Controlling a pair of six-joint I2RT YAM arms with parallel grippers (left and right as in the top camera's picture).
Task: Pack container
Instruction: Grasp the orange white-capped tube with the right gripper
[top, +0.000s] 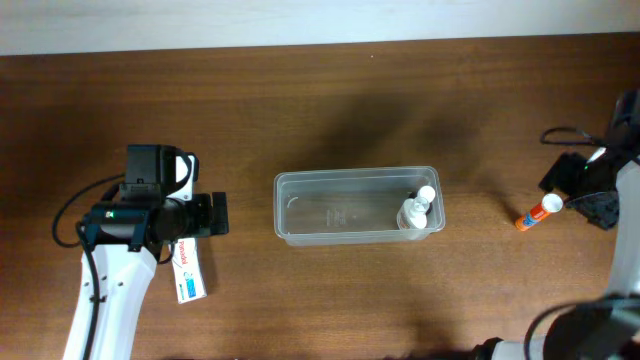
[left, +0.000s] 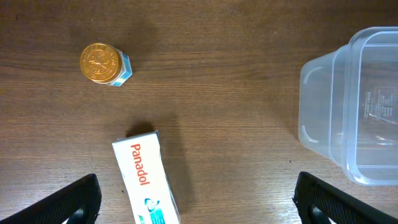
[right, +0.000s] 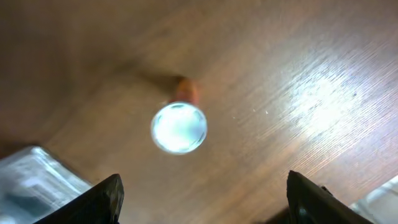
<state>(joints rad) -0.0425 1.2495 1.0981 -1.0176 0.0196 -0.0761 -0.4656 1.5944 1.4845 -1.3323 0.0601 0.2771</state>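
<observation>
Overhead: the container (top: 358, 207) lies at the middle of the bench (top: 330, 90), its long side running 9 to 3 o'clock. A small white bottle (top: 417, 210) lies inside it, at the 3 o'clock end. The left arm (top: 110, 280) comes up from 7 o'clock, and the left fingers (top: 217, 213) point toward the container but stop well short of it. A white box (top: 187, 270) lies on the bench just at 6 o'clock of that wrist. At the far 3 o'clock edge the right fingers (top: 583, 192) hang near a small tube (top: 538, 211) – orange body, white cap – which lies at a slant, apart from the container.

Left wrist: the two fingers sit at the lower corners, spread wide and released, holding nothing. The box, lettered "Panadol" in red, lies between them toward 7 o'clock. A small jar (left: 102, 64) with a gold lid stands at 10 o'clock, apart from the box. The container's rounded end fills the 3 o'clock side, resting on the wood.

Right wrist: the fingers again show at the lower corners, wide apart and released, with nothing in them. The tube is seen end-on near the centre – a bright round white end, with a bit of orange behind it at 12 o'clock. A blurred corner of clear plastic shows at 8 o'clock; I cannot tell for sure what it is.
</observation>
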